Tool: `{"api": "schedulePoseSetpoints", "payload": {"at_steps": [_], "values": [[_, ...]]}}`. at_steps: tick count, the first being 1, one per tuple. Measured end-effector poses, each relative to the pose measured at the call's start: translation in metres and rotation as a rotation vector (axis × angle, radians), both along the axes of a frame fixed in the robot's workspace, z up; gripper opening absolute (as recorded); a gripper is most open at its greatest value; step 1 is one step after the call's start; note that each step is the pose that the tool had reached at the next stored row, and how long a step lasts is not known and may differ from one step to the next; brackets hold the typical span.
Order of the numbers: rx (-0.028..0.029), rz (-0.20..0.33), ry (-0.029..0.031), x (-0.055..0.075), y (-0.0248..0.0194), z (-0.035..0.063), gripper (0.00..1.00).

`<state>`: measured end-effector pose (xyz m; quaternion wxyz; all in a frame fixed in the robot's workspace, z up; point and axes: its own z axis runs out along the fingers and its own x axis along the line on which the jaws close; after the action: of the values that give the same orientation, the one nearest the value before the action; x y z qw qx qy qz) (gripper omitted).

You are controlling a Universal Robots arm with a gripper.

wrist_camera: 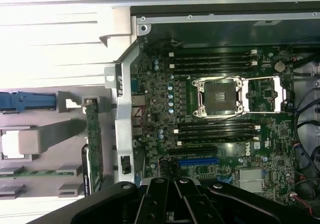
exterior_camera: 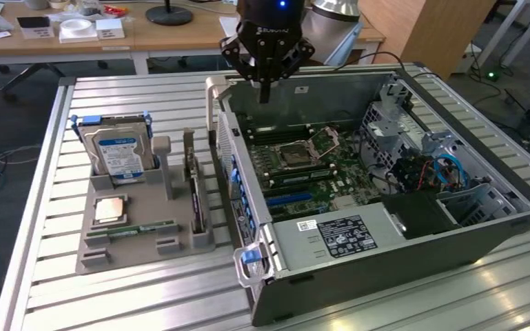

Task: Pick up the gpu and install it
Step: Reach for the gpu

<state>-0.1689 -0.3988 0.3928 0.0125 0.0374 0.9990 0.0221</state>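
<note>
The gpu is a thin green card standing on edge in a slot of the grey holder, just beside the open computer case. In the wrist view the gpu runs along the outside of the case's side wall. My gripper hangs shut and empty above the far end of the case, over the motherboard and well apart from the gpu. The black fingers meet together over the board near a blue slot.
The grey holder also carries an upright silver hard drive, a flat processor chip and a slim memory stick. Drive cages and cables crowd the case's exterior-view right. A desk stands behind the slatted table.
</note>
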Motion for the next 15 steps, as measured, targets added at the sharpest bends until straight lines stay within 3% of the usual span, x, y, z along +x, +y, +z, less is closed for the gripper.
{"api": "schedulePoseSetpoints", "payload": {"at_steps": [15], "values": [[0.0,0.0,0.0,-0.0106,0.0,0.0,0.11]]}}
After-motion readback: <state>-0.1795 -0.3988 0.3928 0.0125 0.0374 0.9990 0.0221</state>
